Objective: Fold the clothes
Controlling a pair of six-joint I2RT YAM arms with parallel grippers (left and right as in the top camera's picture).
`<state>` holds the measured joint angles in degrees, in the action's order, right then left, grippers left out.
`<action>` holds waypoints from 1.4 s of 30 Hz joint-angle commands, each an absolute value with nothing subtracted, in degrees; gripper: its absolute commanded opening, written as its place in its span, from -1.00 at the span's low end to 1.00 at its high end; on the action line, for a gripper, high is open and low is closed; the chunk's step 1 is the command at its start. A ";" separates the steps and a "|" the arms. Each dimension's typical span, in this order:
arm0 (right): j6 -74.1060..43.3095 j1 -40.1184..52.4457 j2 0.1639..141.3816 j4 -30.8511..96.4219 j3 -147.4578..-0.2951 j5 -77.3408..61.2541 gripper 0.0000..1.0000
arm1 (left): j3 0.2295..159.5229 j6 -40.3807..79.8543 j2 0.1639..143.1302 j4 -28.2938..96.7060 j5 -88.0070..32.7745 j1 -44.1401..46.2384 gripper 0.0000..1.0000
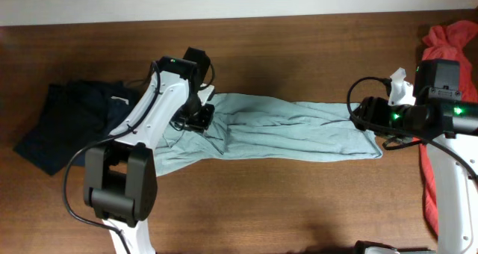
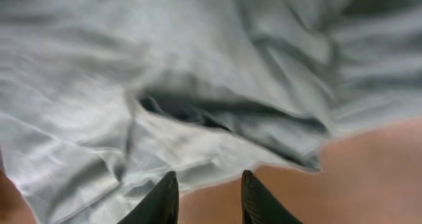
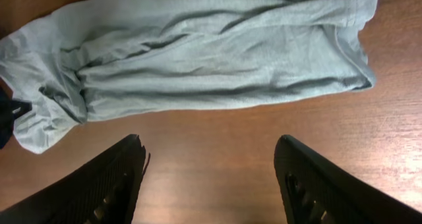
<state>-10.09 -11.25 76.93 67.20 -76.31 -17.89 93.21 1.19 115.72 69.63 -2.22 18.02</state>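
While the T-shirt (image 1: 299,131) lies stretched lengthwise, left to right across your table (image 1: 299,205), your left gripper (image 2: 208,184) stands slightly parted, right gripper (image 3: 211,178) spread wide, both empty.

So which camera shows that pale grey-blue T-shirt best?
The right wrist view: the T-shirt lies large, sharp and uncovered. Overhead shows it smaller, the left arm covering one end. The left wrist view gives only blurred folds.

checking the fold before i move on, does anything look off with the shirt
The pale grey-blue T-shirt lies in a long wrinkled band across the table, its left end bunched and creased near the left gripper, edges uneven.
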 commanded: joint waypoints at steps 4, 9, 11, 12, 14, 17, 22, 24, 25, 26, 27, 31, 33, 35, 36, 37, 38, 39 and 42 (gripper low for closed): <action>-9.91 -10.90 76.29 67.00 -76.29 -17.37 0.31 | 85.03 2.66 117.03 57.65 1.28 15.46 -0.69; -9.91 -10.90 76.29 67.07 -76.29 -17.37 0.31 | 82.78 2.59 117.36 49.69 1.76 14.57 -0.99; -9.91 -10.90 76.29 67.09 -76.29 -17.37 0.31 | 82.76 2.59 117.36 47.59 3.53 14.57 -0.99; -9.91 -10.90 76.29 67.11 -76.29 -17.39 0.31 | 82.76 2.59 117.36 46.76 4.27 14.57 -0.99; -9.91 -10.90 76.27 67.26 -76.29 -17.39 0.31 | 82.76 2.57 117.36 45.93 4.29 14.57 -0.99; -9.91 -10.90 76.29 67.35 -76.29 -17.37 0.31 | 82.70 2.11 117.43 46.74 3.16 14.57 -0.99; -9.87 -10.90 76.27 67.55 -76.29 -17.37 0.31 | 82.54 1.74 117.43 55.24 -1.19 14.59 -0.99; -9.69 -10.90 76.29 67.51 -76.29 -17.37 0.31 | 82.54 1.74 117.43 58.61 -1.65 14.57 -0.99; -9.69 -10.90 76.27 67.48 -76.29 -17.37 0.30 | 82.54 1.72 117.43 60.25 -2.22 14.57 -0.99; -9.69 -10.90 76.27 67.51 -76.29 -17.37 0.31 | 82.59 1.74 117.43 61.91 -2.81 14.57 -0.99; -9.69 -10.90 76.27 67.51 -76.29 -17.37 0.31 | 82.70 1.72 117.40 63.29 -3.36 14.55 -0.99; -9.69 -10.90 76.27 67.51 -76.29 -17.37 0.30 | 85.69 1.74 117.19 71.44 -6.31 14.44 -0.99; -9.69 -10.90 76.27 67.51 -76.29 -17.37 0.31 | 88.01 1.74 116.68 74.72 -6.42 14.44 -0.99; -9.69 -10.90 76.29 67.51 -76.29 -17.37 0.31 | 90.35 1.74 115.77 77.25 -6.22 14.44 -0.99; -9.69 -10.90 76.27 67.51 -76.29 -17.37 0.31 | 91.50 1.74 115.04 78.13 -6.15 14.44 -0.99; -9.69 -10.90 76.27 67.51 -76.29 -17.37 0.31 | 92.44 1.74 114.19 78.35 -5.98 14.44 -0.99; -9.69 -10.90 76.27 67.51 -76.29 -17.37 0.31 | 92.95 1.74 113.43 77.97 -5.63 14.46 -0.99; -9.69 -10.90 76.27 67.51 -76.29 -17.37 0.31 | 93.14 1.72 112.53 76.62 -4.80 14.46 -0.99; -9.69 -10.90 76.27 67.48 -76.29 -17.37 0.31 | 93.08 1.72 111.61 71.92 -1.65 14.46 -0.93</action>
<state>-10.07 -11.25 76.93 67.46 -76.31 -17.89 91.77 2.42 114.54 74.26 -4.16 14.63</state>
